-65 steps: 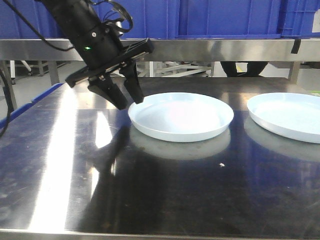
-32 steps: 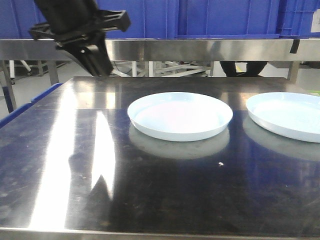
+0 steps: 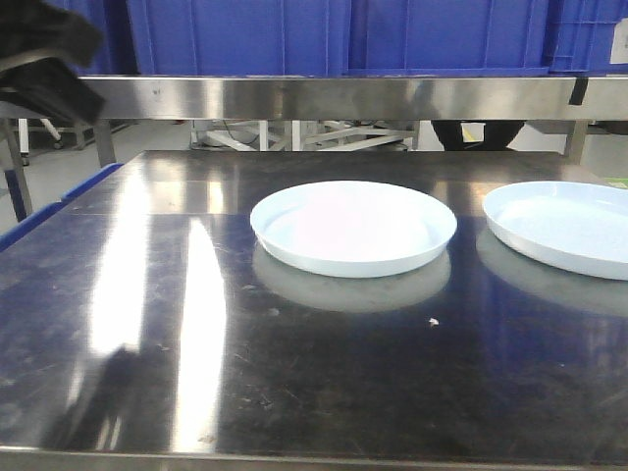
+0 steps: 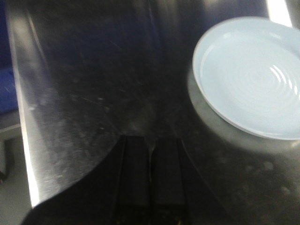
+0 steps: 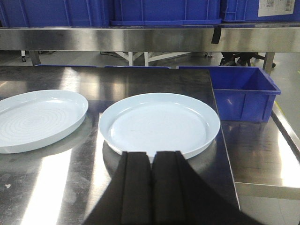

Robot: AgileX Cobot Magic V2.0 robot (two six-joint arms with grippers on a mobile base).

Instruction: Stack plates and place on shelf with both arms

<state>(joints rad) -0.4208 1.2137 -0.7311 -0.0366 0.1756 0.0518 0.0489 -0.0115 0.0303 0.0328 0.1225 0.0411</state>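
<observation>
The plates (image 3: pixel 353 228) are pale bluish-white, one with faint concentric rings. The tabletop (image 3: pixel 294 373) is dark steel, the crates (image 3: pixel 442 34) blue, the left gripper (image 4: pixel 150 140) and right gripper (image 5: pixel 151 154) black.

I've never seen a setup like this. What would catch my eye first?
Two pale glossy plates, the middle plate and the right plate, lie apart on the dark mirror-like tabletop. Behind them a steel shelf carries bright blue bins. The left gripper and right gripper, both black, hang shut and empty over the table.
</observation>
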